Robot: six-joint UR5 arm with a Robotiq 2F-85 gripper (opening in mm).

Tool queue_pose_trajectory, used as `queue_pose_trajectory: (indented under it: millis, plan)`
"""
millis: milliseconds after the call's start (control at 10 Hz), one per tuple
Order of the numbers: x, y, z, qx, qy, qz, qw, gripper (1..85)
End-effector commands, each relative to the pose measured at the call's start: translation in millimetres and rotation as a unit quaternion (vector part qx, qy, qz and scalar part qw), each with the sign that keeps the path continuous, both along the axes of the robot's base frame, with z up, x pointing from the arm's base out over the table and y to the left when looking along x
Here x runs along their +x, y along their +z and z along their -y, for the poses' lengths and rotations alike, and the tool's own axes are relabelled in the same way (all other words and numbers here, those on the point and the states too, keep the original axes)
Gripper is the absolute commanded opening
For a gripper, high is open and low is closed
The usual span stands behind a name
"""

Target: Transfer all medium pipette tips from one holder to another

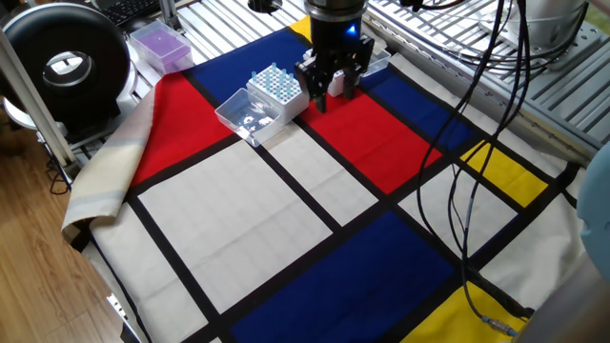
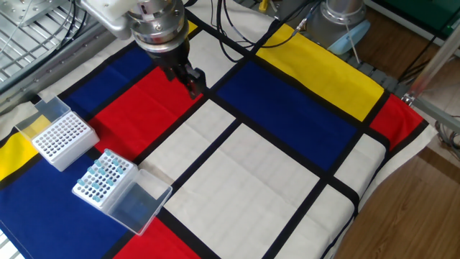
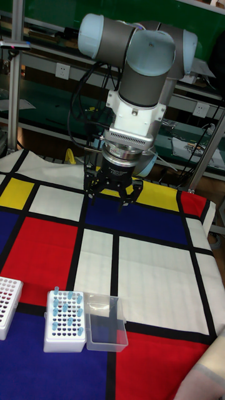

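The medium pipette tips [image 2: 100, 175] are small pale-blue cones standing in a white holder [image 2: 88, 193]; they also show as tips [image 1: 272, 80] and tips [image 3: 66, 308]. Its clear lid [image 2: 141, 202] lies open beside it. A second white holder [image 2: 63, 137] with bare holes stands close by, and it shows as the holder [image 3: 6, 305] at the left edge of the tall view. My gripper [image 2: 188, 78] hangs over the red and blue cloth, apart from both holders. The gripper [image 3: 112, 192] is open, nothing between its fingers. It appears as the gripper [image 1: 330, 88] just right of the tips.
A checked cloth [image 2: 273, 180] in red, blue, yellow and white covers the table. A purple box [image 1: 160, 43] and a round black device [image 1: 67, 62] stand off the cloth's far corner. Black cables [image 1: 477, 114] hang over the right side.
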State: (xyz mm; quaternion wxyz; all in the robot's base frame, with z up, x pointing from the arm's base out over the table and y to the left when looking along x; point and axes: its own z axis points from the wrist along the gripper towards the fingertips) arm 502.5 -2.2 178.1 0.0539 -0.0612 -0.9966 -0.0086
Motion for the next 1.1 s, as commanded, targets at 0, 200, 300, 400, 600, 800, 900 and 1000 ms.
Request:
queue_pose_trajectory:
  millis: [0, 200, 300, 400, 600, 800, 900, 1000]
  plan:
    - [3.6, -2.1, 25.4, -0.046, 0.024, 0.013, 0.9986, 1.3]
    - [20.3, -5.5, 22.3, -0.019, 0.065, 0.051, 0.9964, 1.7]
    - [22.1, 4.5, 13.6, -0.016, 0.04, 0.05, 0.9978, 3.3]
    - [19.1, 10.4, 10.8, -0.026, 0.015, 0.035, 0.9989, 2.0]
    - [41.1, -4.4, 32.9, -0.061, 0.031, 0.064, 0.9956, 1.7]
    - [44.8, -13.1, 33.1, -0.046, 0.043, 0.064, 0.9959, 13.3]
    - [47.6, -17.8, 26.4, -0.03, 0.045, 0.066, 0.9963, 27.7]
    - [51.4, -23.0, 18.7, -0.016, 0.044, 0.066, 0.9967, 31.3]
